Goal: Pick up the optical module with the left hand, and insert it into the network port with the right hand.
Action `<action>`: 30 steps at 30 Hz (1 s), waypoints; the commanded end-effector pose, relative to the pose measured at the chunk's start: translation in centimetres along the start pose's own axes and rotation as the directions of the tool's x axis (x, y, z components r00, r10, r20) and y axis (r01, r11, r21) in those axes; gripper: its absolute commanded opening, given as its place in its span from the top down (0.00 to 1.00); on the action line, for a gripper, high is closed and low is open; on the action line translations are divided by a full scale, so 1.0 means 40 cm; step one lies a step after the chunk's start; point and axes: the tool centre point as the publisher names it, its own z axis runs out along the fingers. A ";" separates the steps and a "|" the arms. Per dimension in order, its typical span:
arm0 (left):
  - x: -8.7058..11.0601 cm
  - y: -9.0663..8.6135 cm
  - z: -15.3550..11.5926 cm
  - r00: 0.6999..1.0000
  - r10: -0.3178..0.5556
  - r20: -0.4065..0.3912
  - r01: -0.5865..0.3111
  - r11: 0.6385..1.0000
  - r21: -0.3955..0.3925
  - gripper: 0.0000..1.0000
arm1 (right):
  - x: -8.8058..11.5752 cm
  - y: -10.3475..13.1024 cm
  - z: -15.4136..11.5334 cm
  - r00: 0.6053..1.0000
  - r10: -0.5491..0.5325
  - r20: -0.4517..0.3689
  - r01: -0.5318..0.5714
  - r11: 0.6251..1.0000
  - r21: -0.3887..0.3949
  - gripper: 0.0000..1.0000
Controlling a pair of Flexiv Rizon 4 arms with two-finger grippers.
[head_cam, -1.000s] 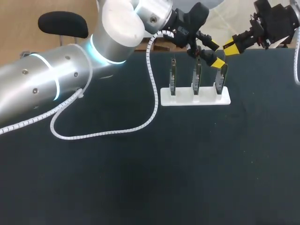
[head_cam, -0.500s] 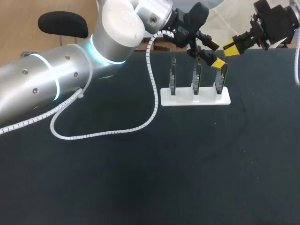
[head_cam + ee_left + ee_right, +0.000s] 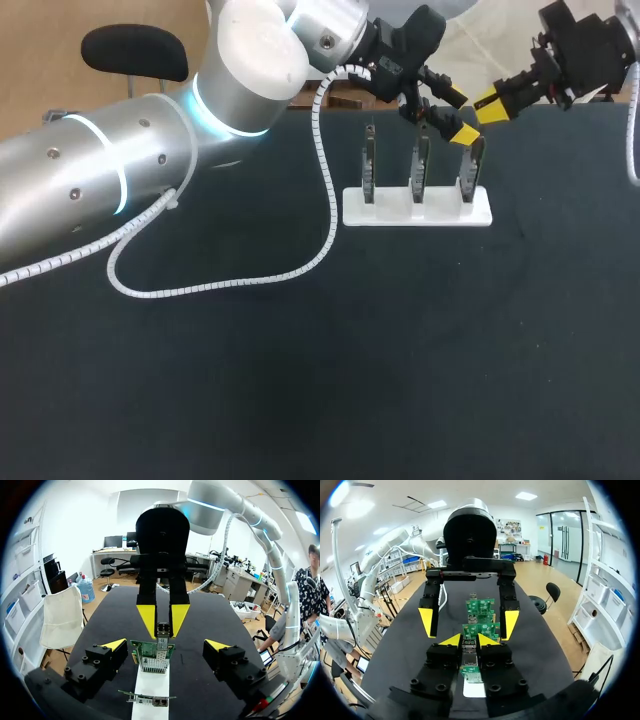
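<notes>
A flat table with a matte black top (image 3: 300,380) fills nearly the whole head view. The surface is evenly dark and faintly speckled under soft, even light. Its far edge shows as a straight line passing close by the left gripper (image 3: 457,115) and the right gripper (image 3: 488,101). In the left wrist view the black top lies under the left gripper and stretches ahead of it as a long strip, with a straight edge on either side. In the right wrist view the same dark surface lies under and ahead of the right gripper, evenly lit.
</notes>
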 end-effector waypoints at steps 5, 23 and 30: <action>0.003 -0.004 0.000 1.000 0.002 0.004 -0.002 1.000 -0.005 0.00 | -0.001 -0.008 -0.007 1.000 -0.005 0.013 0.005 1.000 0.004 0.00; 0.003 -0.004 0.000 1.000 0.002 0.004 -0.002 1.000 -0.005 0.00 | -0.009 0.001 -0.073 0.999 0.005 0.040 -0.009 0.995 0.103 0.00; 0.003 -0.004 0.000 1.000 0.002 0.004 -0.002 1.000 -0.005 0.00 | -0.010 0.008 -0.085 0.999 0.010 0.046 -0.015 0.993 0.116 0.00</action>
